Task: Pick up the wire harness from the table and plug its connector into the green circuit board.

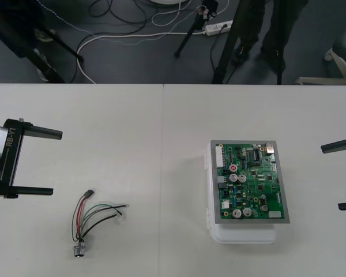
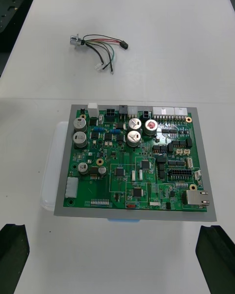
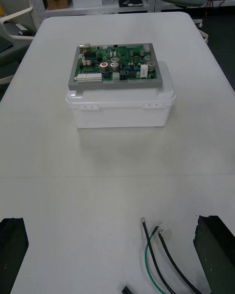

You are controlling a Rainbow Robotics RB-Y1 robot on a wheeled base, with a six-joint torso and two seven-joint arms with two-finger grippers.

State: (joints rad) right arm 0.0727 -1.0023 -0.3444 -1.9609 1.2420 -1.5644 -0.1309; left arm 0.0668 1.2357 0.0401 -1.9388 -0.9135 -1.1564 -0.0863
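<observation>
front view: the table (image 1: 132, 144) is a plain, matte, pale surface with a thin seam down its middle. the wire harness (image 1: 95, 216) lies flat on it at the robot's left. it is a loose fan of thin red, black and green wires, with a small black plug (image 1: 90, 192) at one end and a round, shiny metal socket (image 1: 79, 249) with a flange at the other. the left gripper (image 1: 56, 162) waits just beside the harness with its two straight black bars spread wide and nothing between them. well apart from the harness, the green circuit board (image 1: 249, 182) sits in a grey rectangular frame on a smooth white base (image 1: 242, 234), and it is crowded with silver cylindrical capacitors and small black chips. the right gripper (image 1: 331, 178) sits at the right edge, parted and empty.

right wrist view: that arm's blunt black fingers (image 2: 215, 255) stand far apart in front of the board. the harness rests on bare table beyond the board.

left wrist view: the base is a glossy plastic box with rounded corners and a lipped lid. black and green wire ends and the plug lie on the table between that arm's wide-set fingers (image 3: 12, 250), touching neither.
</observation>
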